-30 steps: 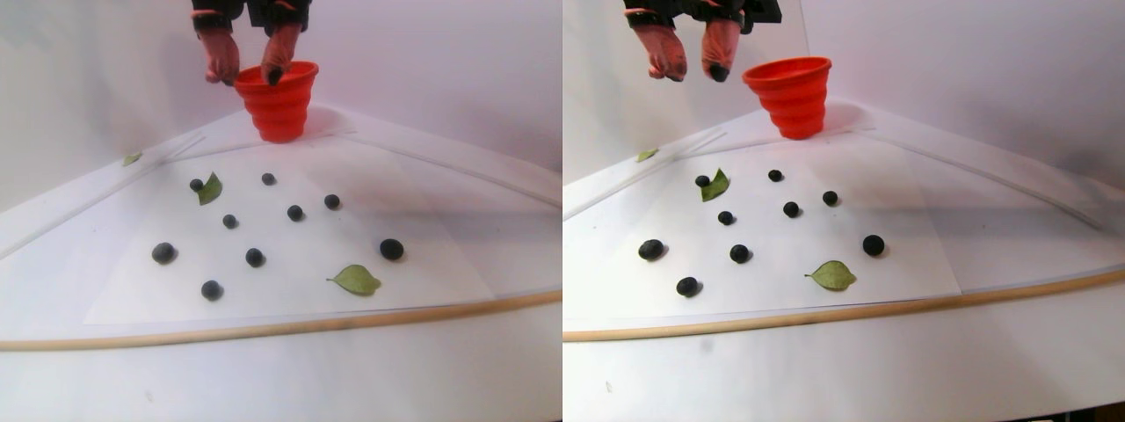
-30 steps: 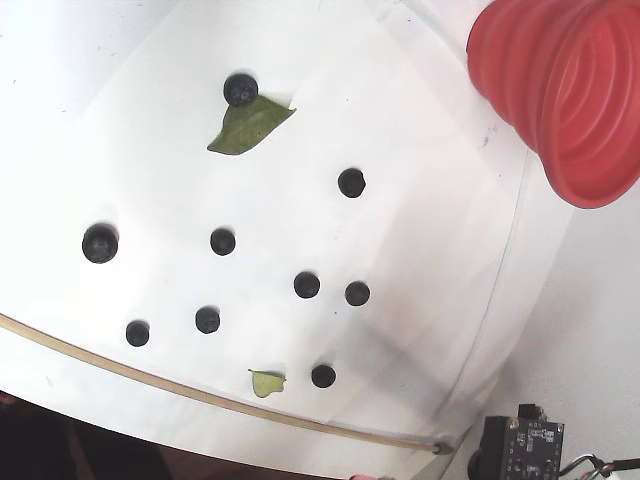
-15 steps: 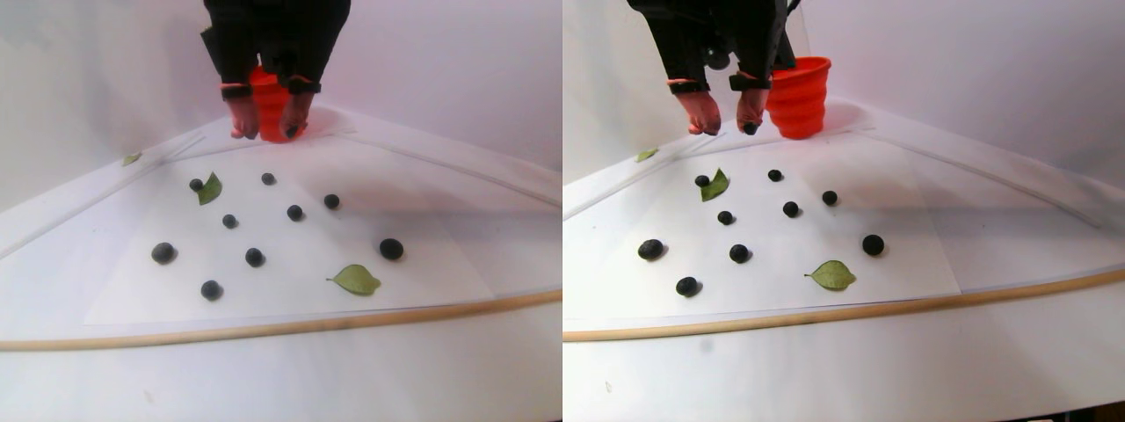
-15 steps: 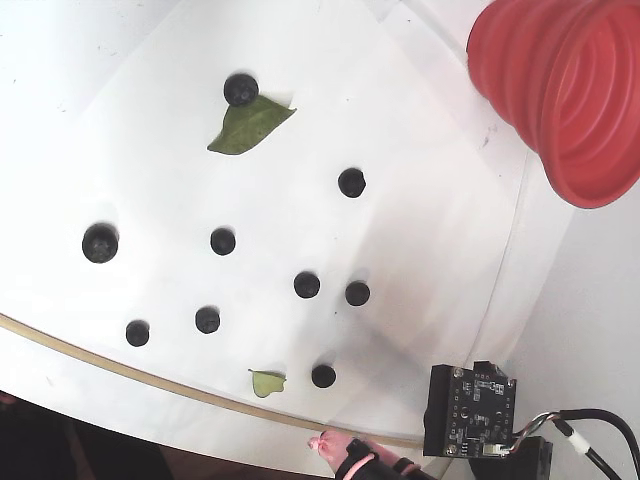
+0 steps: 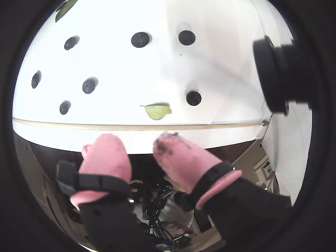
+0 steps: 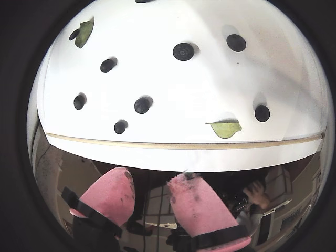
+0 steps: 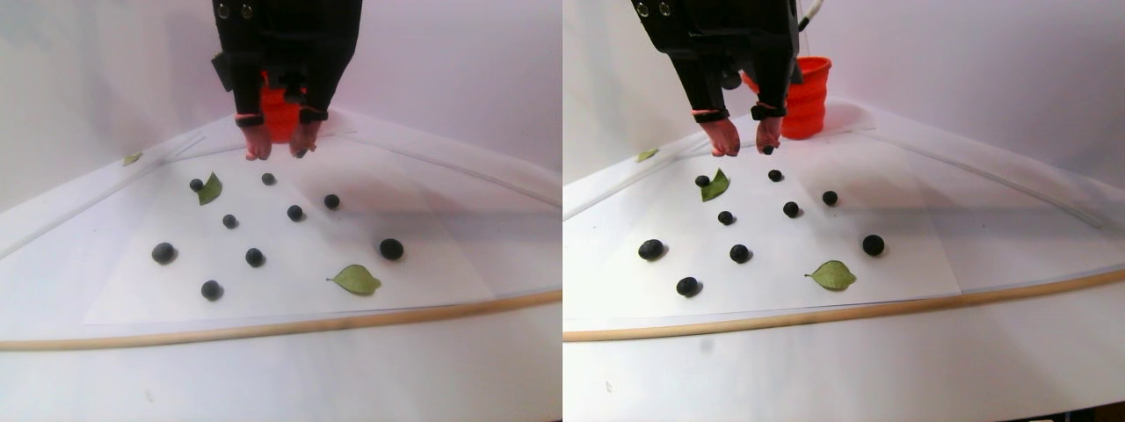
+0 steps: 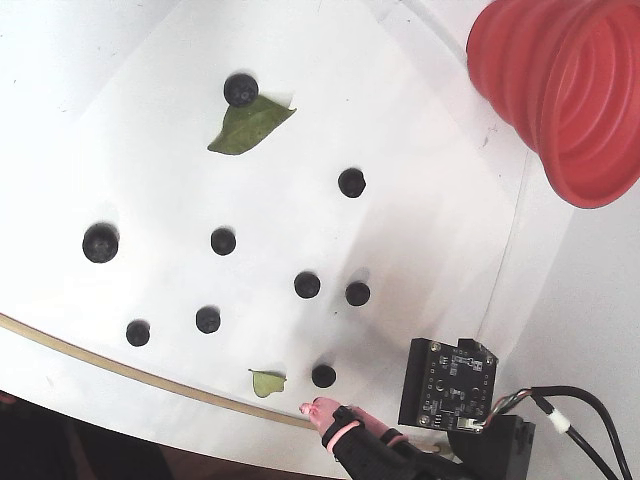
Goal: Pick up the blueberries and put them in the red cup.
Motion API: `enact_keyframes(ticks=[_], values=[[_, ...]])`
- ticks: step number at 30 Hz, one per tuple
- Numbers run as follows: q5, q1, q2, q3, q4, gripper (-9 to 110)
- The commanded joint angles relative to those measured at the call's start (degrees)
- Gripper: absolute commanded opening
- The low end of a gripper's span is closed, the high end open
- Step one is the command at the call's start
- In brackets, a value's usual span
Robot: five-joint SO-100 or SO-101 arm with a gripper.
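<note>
Several blueberries (image 7: 295, 213) lie scattered on a white sheet, seen from above in the fixed view as dark balls (image 8: 307, 284). The red cup (image 8: 560, 90) stands at the sheet's far corner; in the stereo pair view's left half it is mostly hidden behind the arm, while its right half shows the cup's ribbed wall (image 7: 804, 97). My gripper (image 7: 280, 149) hangs open high over the table's near side, well away from the cup. Both wrist views show the pink, dark-stained fingertips apart with nothing between them (image 5: 135, 144) (image 6: 152, 178). One pink fingertip (image 8: 318, 408) shows in the fixed view.
Green leaves lie among the berries (image 7: 356, 280) (image 7: 209, 188) (image 8: 250, 122). A wooden strip (image 7: 264, 330) runs along the table's near edge. A small circuit board (image 8: 447, 385) rides on the arm. A black lens housing (image 5: 283, 73) juts in at the right.
The gripper has come down from the cup's rim height and moved forward toward the sheet, staying open. The berries and the cup have not moved.
</note>
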Motion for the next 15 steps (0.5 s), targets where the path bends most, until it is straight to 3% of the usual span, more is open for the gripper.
enact_keyframes(ticks=[1, 15], values=[[-0.8, 1.0, -1.8, -0.8, -3.8, 14], [-1.9, 1.5, -14.7, -2.6, -18.2, 14]])
